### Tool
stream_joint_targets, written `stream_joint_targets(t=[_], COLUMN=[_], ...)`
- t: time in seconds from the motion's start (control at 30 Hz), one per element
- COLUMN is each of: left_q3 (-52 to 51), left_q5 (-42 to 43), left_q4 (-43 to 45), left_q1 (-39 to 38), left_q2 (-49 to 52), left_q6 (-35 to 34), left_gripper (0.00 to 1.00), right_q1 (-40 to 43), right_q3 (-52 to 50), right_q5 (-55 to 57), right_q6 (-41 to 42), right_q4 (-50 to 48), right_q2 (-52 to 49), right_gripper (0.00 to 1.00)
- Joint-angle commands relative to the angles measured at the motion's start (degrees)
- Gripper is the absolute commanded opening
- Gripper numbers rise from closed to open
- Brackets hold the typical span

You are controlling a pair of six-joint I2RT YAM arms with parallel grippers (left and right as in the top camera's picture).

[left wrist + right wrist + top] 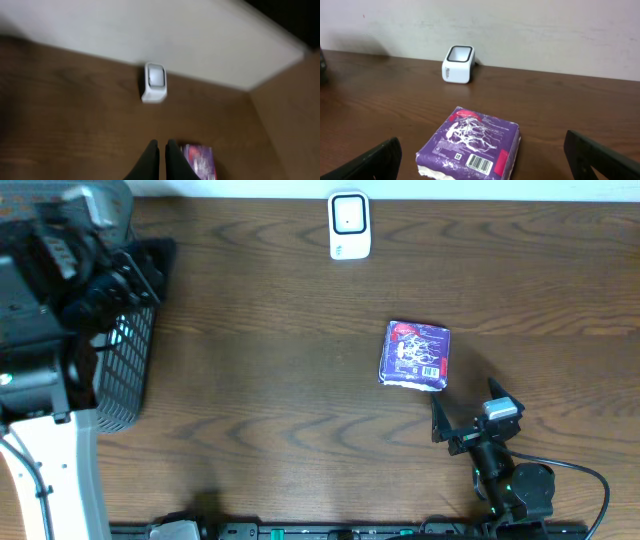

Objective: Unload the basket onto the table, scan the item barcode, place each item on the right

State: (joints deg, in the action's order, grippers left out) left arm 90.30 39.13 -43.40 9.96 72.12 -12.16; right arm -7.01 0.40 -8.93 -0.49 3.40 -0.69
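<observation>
The purple packet (pixel 415 355) lies flat on the bench (pixel 250 380), barcode up, well short of the white scanner (pixel 349 225). Just beyond it from the scanner is the right gripper (pixel 463 393), fingers wide apart and aimed at its barcode edge. The left gripper (pixel 161 159), fingers together, is farther away.

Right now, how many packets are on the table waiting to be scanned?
1. The purple packet lies flat, barcode up, right of centre, just ahead of the right gripper. The black basket at the left could hide more.
</observation>
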Motion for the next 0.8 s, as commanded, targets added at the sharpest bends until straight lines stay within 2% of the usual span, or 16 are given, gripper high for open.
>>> stream_joint_targets(t=[0.0, 0.03, 0.07, 0.1, 0.23, 0.33, 0.47, 0.63, 0.77], left_q3=[0.1, 0.1, 0.1, 0.1, 0.4, 0.6, 0.6, 0.6, 0.6], left_q5=[-1.5, -4.0, -7.0, -9.9, -19.9, -24.1, -30.9, -31.3, -31.3], left_q4=[-0.2, 0.2, 0.9, 1.7, 6.7, 10.2, 10.3, 7.9, 8.1], left_q1=[-2.5, -2.6, -2.6, -2.5, -0.5, 2.7, 9.4, 17.2, 20.0], left_q2=[2.1, 2.4, 2.6, 2.6, 2.6, 2.6, 4.3, 10.7, 16.8], left_q6=[6.6, 6.5, 6.5, 6.5, 4.5, 4.4, 3.5, 1.9, 1.1], left_gripper=[0.08, 0.13, 0.37, 0.5, 0.65, 0.7, 0.73, 0.76, 0.76], right_q1=[-0.2, -0.2, -0.2, -0.2, -0.2, -0.2, -0.2, -0.2, -0.2], right_q3=[-0.1, -0.1, -0.1, -0.1, -0.1, -0.1, -0.1, -0.1, -0.1], right_q5=[0.5, 0.4, 0.5, 0.4, 0.5, 0.4, 0.4, 0.4, 0.5], right_q6=[0.5, 0.5, 0.5, 0.5, 0.4, 0.5, 0.5, 0.5, 0.4], right_q4=[0.2, 0.2, 0.2, 0.2, 0.2, 0.3, 0.2, 0.3, 0.2], right_q2=[0.4, 0.4, 0.4, 0.4, 0.4, 0.4, 0.4, 0.4, 0.4], right_gripper=[0.99, 0.99, 0.99, 0.99, 0.99, 0.99, 0.99, 0.99, 0.99])
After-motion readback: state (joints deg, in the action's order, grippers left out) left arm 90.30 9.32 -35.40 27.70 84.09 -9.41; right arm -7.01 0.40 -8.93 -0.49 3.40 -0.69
